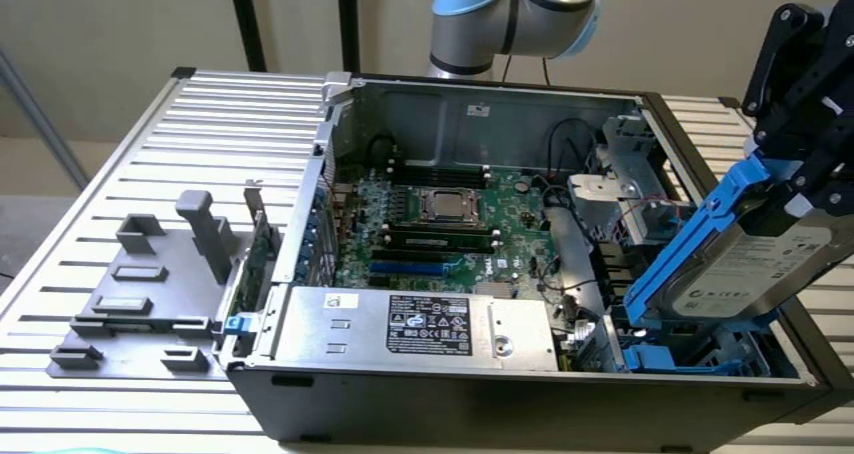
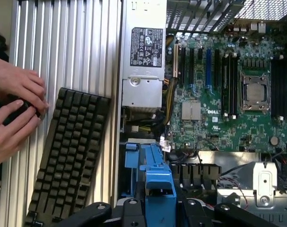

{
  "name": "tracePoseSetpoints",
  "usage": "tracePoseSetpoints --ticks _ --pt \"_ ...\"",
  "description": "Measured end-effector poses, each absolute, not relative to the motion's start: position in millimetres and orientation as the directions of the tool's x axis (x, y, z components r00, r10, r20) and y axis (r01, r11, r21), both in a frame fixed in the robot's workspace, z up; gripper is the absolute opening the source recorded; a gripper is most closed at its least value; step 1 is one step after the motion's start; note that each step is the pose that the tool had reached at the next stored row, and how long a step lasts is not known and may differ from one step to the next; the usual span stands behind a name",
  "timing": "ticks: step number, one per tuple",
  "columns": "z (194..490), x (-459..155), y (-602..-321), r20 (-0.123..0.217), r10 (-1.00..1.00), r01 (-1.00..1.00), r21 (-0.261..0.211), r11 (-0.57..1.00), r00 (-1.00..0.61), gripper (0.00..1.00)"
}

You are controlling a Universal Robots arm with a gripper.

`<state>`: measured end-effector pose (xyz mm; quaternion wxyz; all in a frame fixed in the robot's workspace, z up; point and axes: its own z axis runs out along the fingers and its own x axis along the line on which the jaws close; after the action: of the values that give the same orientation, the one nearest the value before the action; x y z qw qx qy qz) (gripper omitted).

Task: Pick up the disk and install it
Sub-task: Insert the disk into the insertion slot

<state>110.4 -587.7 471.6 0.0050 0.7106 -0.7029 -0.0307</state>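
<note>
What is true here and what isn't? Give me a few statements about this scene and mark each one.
1. The gripper grips the disk, which is tilted above the open computer case. True.
2. The disk lies flat in its bay. False: it hangs tilted in the gripper, over the case's corner at the exterior view's right.
3. The grey fixture stands inside the case. False: it stands on the slatted table, at the exterior view's left of the case.
4. A person's hands are beside a black keyboard. True.
</note>
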Motion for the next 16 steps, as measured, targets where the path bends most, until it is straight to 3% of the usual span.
tracePoseSetpoints --ticks 16 --pt "461.3 109.8 -583.2 -0.022 -1.000 -0.999 0.037 -0.002 0.001 0.33"
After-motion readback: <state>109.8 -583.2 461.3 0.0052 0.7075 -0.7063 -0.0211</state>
